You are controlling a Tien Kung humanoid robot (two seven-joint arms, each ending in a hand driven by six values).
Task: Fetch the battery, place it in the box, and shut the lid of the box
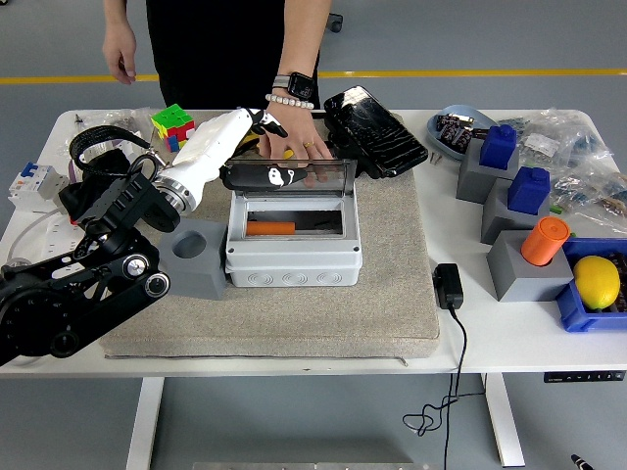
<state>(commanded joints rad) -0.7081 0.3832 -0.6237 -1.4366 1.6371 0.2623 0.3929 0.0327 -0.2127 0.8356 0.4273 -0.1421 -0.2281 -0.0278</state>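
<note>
From the head view, the white box (pixel 294 250) sits in the middle of a grey mat (pixel 392 304) on the table (pixel 509 333), its clear lid (pixel 294 176) standing up along the far edge. An orange battery (pixel 269 228) lies inside the box, in the left part of the opening. The left hand (pixel 235 137) reaches over the box's far left corner with its thumb and fingers spread apart at the lid's left end. A person's hand (pixel 299 147) presses flat on the mat just behind the lid. A grey block (pixel 196 257) touches the box's left side. Right of the box, well apart, a lemon (pixel 597 281) rests in a blue tray (pixel 578 313).
</note>
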